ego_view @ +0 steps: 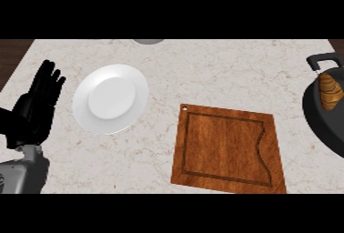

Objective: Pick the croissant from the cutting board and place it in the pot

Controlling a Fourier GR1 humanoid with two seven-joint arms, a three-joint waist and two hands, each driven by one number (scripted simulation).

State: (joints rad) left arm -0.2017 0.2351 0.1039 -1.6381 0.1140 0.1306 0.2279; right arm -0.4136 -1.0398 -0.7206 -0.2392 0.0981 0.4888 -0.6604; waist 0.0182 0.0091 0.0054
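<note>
A: How is the light?
B: Even and bright across the counter [201, 68]; soft faint shadow under the white plate [109, 98].
A: Glare?
B: None; the pot [322, 123] interior stays dark.

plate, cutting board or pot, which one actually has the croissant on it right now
The black pot at the right edge holds the croissant. The white plate and the wooden cutting board carry nothing.

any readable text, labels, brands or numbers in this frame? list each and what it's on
None. No text, label, brand, number or sign shows on anything in the head view:
white plate: plain
cutting board: wood grain and a groove only
pot: plain black, croissant inside
counter: marble pattern only
left hand: plain black
</note>
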